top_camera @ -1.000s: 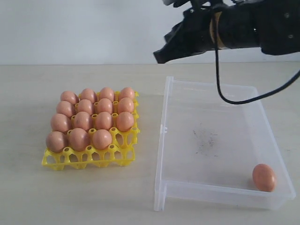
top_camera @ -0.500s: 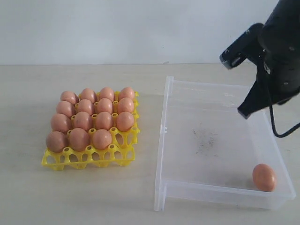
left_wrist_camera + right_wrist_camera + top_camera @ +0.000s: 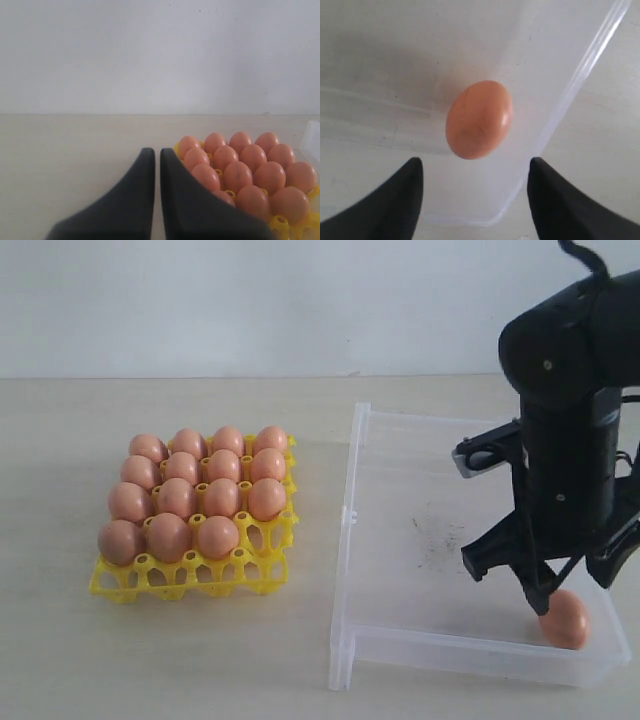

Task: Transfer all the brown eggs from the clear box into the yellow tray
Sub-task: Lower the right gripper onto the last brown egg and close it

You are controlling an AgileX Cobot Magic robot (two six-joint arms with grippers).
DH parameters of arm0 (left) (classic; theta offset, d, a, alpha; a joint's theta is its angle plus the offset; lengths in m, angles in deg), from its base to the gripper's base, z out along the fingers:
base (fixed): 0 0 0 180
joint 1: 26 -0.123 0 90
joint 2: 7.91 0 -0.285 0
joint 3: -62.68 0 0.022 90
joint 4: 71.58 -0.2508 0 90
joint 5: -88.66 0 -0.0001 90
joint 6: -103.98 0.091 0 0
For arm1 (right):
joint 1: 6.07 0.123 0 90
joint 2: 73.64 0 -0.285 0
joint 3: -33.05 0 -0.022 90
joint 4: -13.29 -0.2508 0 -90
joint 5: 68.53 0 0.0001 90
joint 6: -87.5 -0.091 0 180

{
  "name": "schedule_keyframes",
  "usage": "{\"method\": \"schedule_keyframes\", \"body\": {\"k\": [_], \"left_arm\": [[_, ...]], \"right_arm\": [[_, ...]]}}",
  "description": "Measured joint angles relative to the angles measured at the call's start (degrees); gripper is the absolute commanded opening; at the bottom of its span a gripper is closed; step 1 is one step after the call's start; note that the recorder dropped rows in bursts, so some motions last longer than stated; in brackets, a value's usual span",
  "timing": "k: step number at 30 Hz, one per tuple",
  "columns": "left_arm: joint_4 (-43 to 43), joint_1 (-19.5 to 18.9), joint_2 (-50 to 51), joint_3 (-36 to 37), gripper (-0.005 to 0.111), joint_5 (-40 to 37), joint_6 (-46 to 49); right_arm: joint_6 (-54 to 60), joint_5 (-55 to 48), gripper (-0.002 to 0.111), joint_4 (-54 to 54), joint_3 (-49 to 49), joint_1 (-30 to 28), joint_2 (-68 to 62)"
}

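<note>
One brown egg [image 3: 566,620] [image 3: 479,119] lies in the front right corner of the clear box [image 3: 400,540] [image 3: 580,80]. My right gripper [image 3: 575,592] [image 3: 475,170] points down just above it. Its jaws are open and stand to either side of the egg, apart from it. The yellow tray [image 3: 190,578] [image 3: 280,223] on the left holds several brown eggs [image 3: 195,498] [image 3: 240,172]; its front right cup [image 3: 262,540] is bare. My left gripper [image 3: 156,154] is shut on nothing, high beside the tray, and does not show in the exterior view.
The box's floor carries dark scuff marks [image 3: 438,540]. The right arm [image 3: 565,420] stands over the box's right half. A strip of bare tabletop [image 3: 315,490] separates tray and box. A pale wall [image 3: 250,300] runs behind the table.
The right arm swung from high behind the box down to the egg in the front right corner, and its jaws opened. Eggs, tray and box did not move.
</note>
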Motion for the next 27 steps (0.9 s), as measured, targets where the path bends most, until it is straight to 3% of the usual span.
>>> {"method": "schedule_keyframes", "body": {"k": [21,24,27], "left_arm": [[0.0,0.0,0.0,0.0,0.004,0.0,0.0],[0.0,0.0,0.0,0.0,0.004,0.0,0.0],[0.0,0.0,0.0,0.0,0.004,0.0,0.0]], "right_arm": [[-1.9,5.8,0.054,0.8,-0.1,0.0,-11.3],[-1.9,5.9,0.040,0.8,-0.1,0.0,-11.3],[-1.4,5.8,0.003,0.8,-0.1,0.0,-11.3]]}}
